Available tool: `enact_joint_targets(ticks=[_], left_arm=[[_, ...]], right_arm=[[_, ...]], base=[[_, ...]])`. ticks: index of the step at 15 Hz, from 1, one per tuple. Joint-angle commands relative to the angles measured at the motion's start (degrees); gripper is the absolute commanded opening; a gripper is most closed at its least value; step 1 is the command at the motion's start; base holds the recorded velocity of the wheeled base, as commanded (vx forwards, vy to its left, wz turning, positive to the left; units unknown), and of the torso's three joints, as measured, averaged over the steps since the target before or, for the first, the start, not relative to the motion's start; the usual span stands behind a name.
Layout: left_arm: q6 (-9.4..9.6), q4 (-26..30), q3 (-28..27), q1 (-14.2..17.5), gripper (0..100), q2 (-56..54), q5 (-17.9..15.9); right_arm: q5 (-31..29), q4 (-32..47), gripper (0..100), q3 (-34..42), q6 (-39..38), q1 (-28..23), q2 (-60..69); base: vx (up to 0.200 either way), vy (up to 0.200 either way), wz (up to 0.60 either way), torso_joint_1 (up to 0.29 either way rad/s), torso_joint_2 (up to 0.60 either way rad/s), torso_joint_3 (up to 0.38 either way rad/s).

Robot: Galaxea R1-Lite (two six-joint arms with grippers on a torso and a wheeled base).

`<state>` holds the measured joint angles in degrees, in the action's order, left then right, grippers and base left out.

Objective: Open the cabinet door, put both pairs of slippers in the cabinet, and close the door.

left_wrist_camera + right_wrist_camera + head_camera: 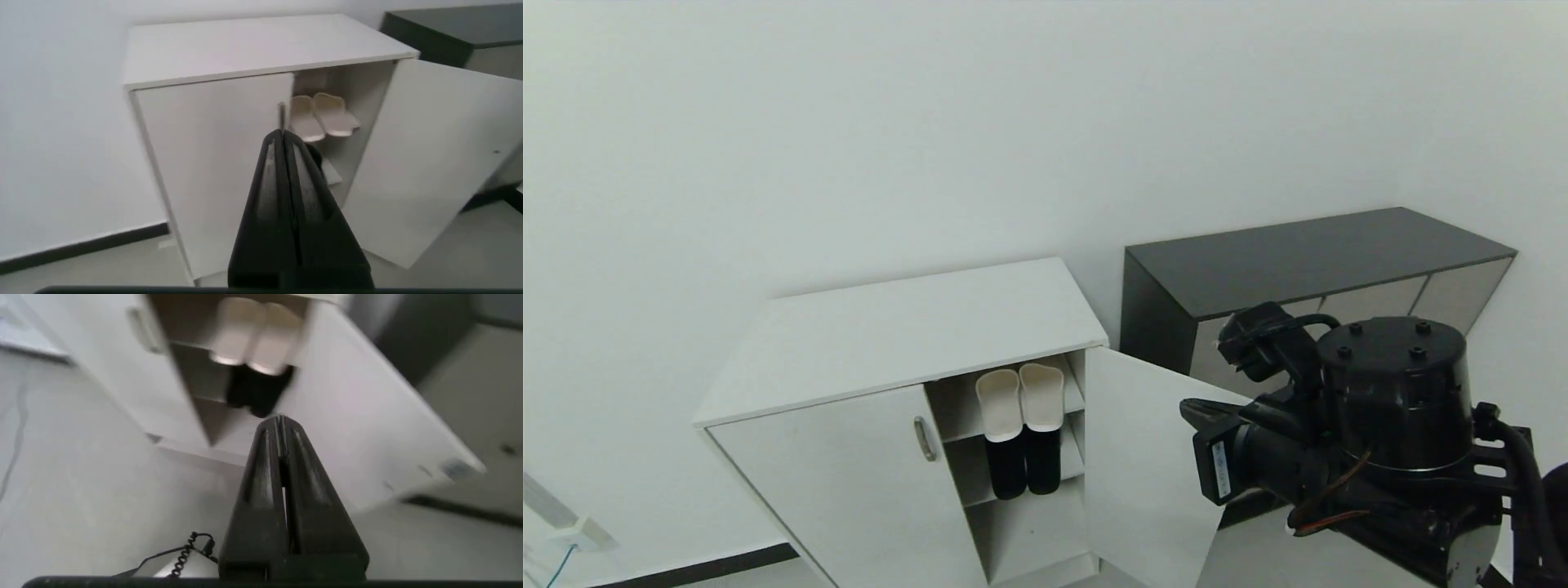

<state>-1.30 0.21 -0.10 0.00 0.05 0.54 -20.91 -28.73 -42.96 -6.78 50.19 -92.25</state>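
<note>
The white cabinet (907, 327) stands against the wall with its right door (1143, 465) swung open and its left door (849, 490) closed. Inside, a cream pair of slippers (1019, 400) lies on the upper shelf and a black pair (1023, 461) on the shelf below. My left gripper (282, 135) is shut and empty, held well back from the closed left door, pointing toward its handle (924, 438). My right gripper (280, 423) is shut and empty too, off the floor before the open compartment, facing the cream slippers (249, 339) and the black slippers (255, 388).
A dark low cabinet (1307, 253) stands to the right of the white one, just behind the open door (425, 155). A black cable (176, 555) lies on the floor. A wall socket (572, 535) sits low at the left.
</note>
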Motion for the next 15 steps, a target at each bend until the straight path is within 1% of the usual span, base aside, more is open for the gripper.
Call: enact_joint_targets(ticks=[1,2,5,7,9,11,14,15], left_arm=[[-0.01,-0.03,0.01,0.0,0,0.04,-0.01],[-0.01,-0.03,0.01,0.0,0,0.04,0.08],[-0.01,-0.03,0.01,0.0,0,0.04,-0.01],[-0.01,-0.03,0.01,0.0,0,0.04,-0.01],[-0.01,-0.03,0.01,0.0,0,-0.05,0.08],[-0.01,-0.03,0.01,0.0,0,0.04,0.08],[-0.01,-0.03,0.01,0.0,0,0.04,0.08],[-0.01,-0.03,0.01,0.0,0,0.04,0.08]], right_arm=[[0.08,-0.36,0,-0.11,0.01,-0.71,-0.57],[-0.01,-0.8,0,-0.11,0.01,-0.97,-0.83],[-0.01,-1.41,0,-0.11,0.01,-1.59,-1.53],[-0.01,-1.68,0,-0.19,0.98,-3.08,-2.41],[-0.1,-3.7,0,-0.63,1.94,-5.45,-4.7],[-0.98,-6.16,0,-2.83,1.94,-10.02,-8.83],[-0.36,-5.98,0,-6.17,1.77,-15.38,-12.17],[-0.1,-6.07,0,-9.77,1.59,-20.48,-16.65]], base=[[0.0,0.0,0.0,0.0,0.0,0.0],[0.0,0.0,0.0,0.0,0.0,0.0],[-0.2,0.0,0.0,0.004,0.0,0.002],[0.0,0.0,0.0,0.0,0.0,0.0],[0.0,0.0,0.0,0.0,0.0,0.0],[0.0,0.0,0.0,0.0,0.0,0.0],[0.0,0.0,0.0,0.0,0.0,0.0],[0.0,0.0,0.0,0.0,0.0,0.0]])
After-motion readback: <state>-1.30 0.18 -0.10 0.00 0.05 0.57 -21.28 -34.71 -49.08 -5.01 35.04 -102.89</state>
